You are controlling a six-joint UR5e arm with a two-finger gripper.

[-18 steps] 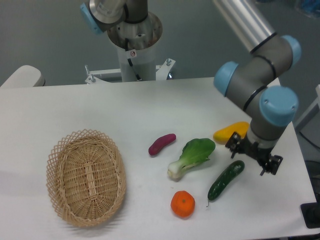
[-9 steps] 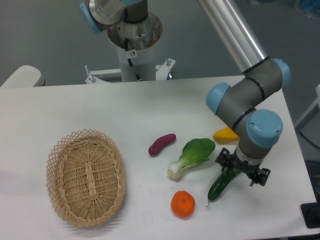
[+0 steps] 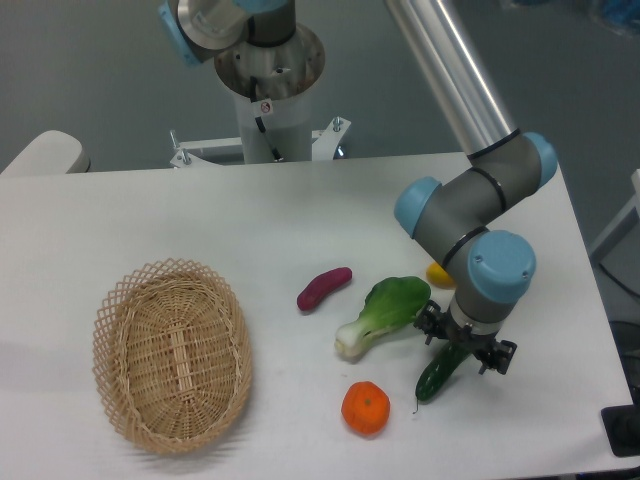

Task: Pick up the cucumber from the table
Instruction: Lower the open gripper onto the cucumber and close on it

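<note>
Gripper (image 3: 464, 348) down astride cucumber (image 3: 438, 374), 3 o'clock of bok choy (image 3: 384, 313); jaws apart, no grip; closing & lift left.

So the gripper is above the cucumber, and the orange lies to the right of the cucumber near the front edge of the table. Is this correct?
Not quite. In the camera view the orange lies to the left of the cucumber, not the right. The rest holds: the gripper is above the cucumber, and the orange is near the front edge of the table.
</note>
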